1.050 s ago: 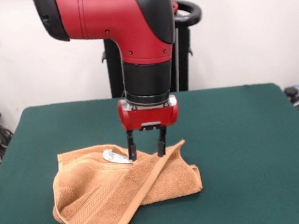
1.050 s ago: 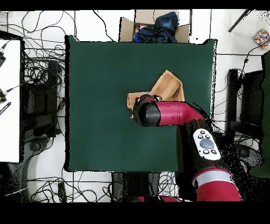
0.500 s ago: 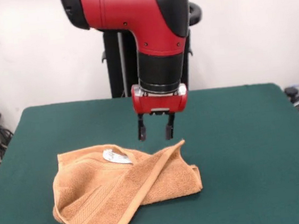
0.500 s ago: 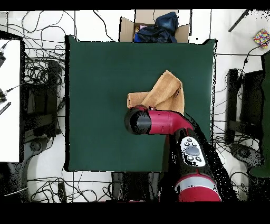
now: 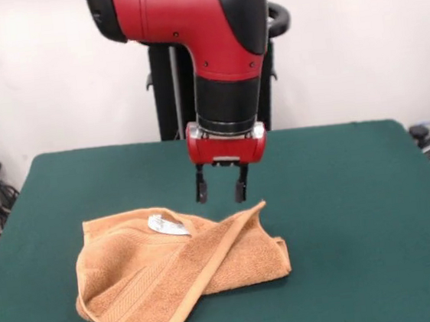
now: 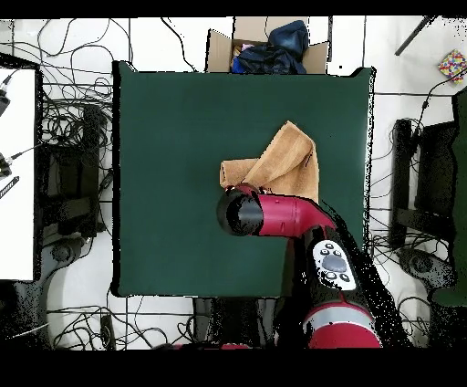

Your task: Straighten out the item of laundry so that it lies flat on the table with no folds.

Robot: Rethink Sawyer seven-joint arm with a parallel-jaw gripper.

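- My claw point(image 5: 221, 194), released and empty, hangs above the towel point(image 5: 176, 269).
- Best next: pinch the folded-over border corner and draw it outward across the counter point(image 5: 359, 215).

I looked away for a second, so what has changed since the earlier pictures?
The gripper moved across the towel, empty and open, and now hangs just above its far edge. The towel stayed folded over itself on the table, white label showing.
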